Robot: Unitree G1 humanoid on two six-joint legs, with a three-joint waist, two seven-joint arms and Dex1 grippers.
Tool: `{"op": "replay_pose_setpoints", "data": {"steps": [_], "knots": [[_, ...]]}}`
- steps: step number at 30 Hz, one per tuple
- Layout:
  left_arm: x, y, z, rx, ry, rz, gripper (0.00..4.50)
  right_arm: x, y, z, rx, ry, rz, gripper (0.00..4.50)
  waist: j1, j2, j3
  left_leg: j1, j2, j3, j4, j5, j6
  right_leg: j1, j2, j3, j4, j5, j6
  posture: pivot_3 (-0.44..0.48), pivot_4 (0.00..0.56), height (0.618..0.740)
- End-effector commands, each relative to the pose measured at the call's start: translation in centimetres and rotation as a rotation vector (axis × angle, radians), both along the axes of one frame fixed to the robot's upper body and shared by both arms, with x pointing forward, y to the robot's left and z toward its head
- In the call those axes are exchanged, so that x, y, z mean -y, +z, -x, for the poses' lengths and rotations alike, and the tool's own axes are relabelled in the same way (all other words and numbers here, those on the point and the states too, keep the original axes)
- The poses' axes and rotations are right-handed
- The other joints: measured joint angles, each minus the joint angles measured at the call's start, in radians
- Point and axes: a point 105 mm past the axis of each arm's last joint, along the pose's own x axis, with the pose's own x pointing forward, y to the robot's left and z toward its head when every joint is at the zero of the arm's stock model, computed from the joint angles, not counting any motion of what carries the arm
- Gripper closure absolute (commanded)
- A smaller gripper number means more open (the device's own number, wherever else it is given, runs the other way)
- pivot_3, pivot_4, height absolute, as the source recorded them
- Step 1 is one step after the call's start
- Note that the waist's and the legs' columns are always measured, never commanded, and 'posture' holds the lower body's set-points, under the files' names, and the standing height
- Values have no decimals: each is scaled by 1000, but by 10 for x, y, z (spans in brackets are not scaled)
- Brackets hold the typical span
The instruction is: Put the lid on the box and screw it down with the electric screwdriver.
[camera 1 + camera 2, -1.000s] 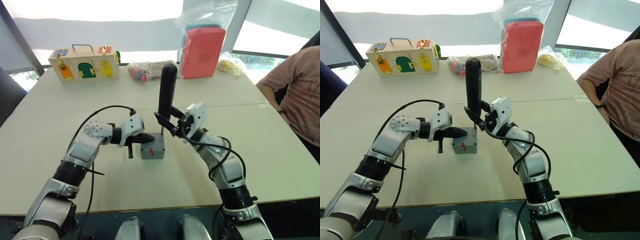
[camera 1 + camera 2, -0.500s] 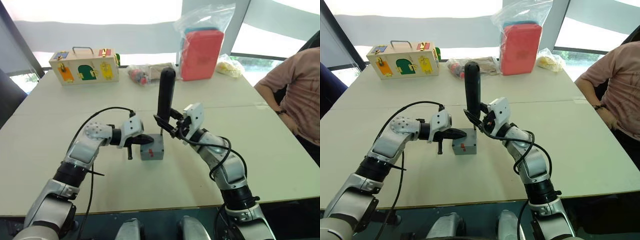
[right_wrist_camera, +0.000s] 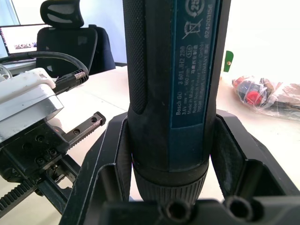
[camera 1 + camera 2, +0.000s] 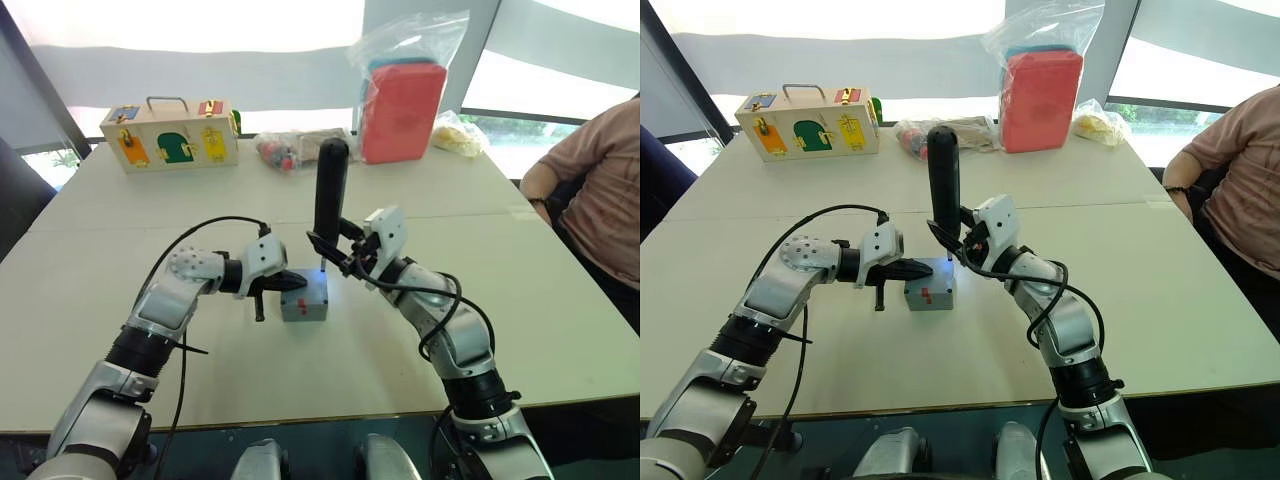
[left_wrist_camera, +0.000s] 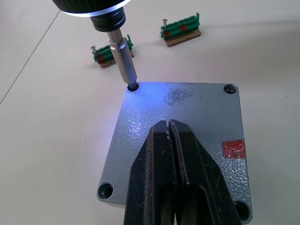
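Standing mid-table point(image 4: 120, 300), the lid point(image 5: 187, 117) lies under closed left gripper point(image 5: 169, 123) — right gripper point(image 4: 335, 250) clamps the electric screwdriver point(image 4: 330, 185), bit in corner hole

the lid point(image 5: 187, 136) is grey with a pebbled matt finish; the electric screwdriver point(image 3: 173, 84) has a smooth metal bit.

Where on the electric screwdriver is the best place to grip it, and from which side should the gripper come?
Grip the electric screwdriver low on its thick round barrel, just above the collar, coming from the side as the right gripper does. It stands upright with its bit in a corner hole of the lid, so a low sideways hold likely keeps it steadiest.
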Motion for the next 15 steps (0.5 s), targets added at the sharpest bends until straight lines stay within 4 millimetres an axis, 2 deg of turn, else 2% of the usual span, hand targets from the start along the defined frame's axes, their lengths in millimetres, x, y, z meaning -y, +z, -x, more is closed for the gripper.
{"op": "replay_pose_setpoints", "data": {"steps": [1, 6, 11, 12, 15], "knots": [[-3, -15, 3, -48, 3, -49, 4500, 1, -37, 1, -168, 1, 104, 2642, 0, 0, 1, 0, 0, 0, -1, 0, 0, 0, 0, 0, 0, 0, 0, 0, 150, 730], [-2, -10, 2, -50, 1, -23, 4500, -2, 28, 8, 29, 44, -1, 2642, 3, 2, 6, -4, 0, 0, -4, 0, 0, -6, -1, 0, -1, 0, -1, 0, 150, 730], [0, 2, 7, -33, -30, 17, 4500, 10, 91, 20, 169, 49, -121, 2642, 3, 3, 23, -9, 0, 0, -4, 1, -1, -11, -2, 0, -1, 0, -1, 0, 150, 730], [0, 6, 8, -25, -40, 29, 4500, 15, 107, 23, 202, 46, -150, 2642, 3, 3, 25, -15, -1, 0, -4, 1, -2, -16, -2, 0, 1, 0, 0, 0, 150, 730], [3, 21, 13, -4, -63, 73, 4500, 30, 139, 32, 247, 45, -206, 2642, 3, 5, 29, -31, -1, 0, -2, 4, -5, -33, -2, 0, 3, 3, 3, 0, 150, 730]]}}
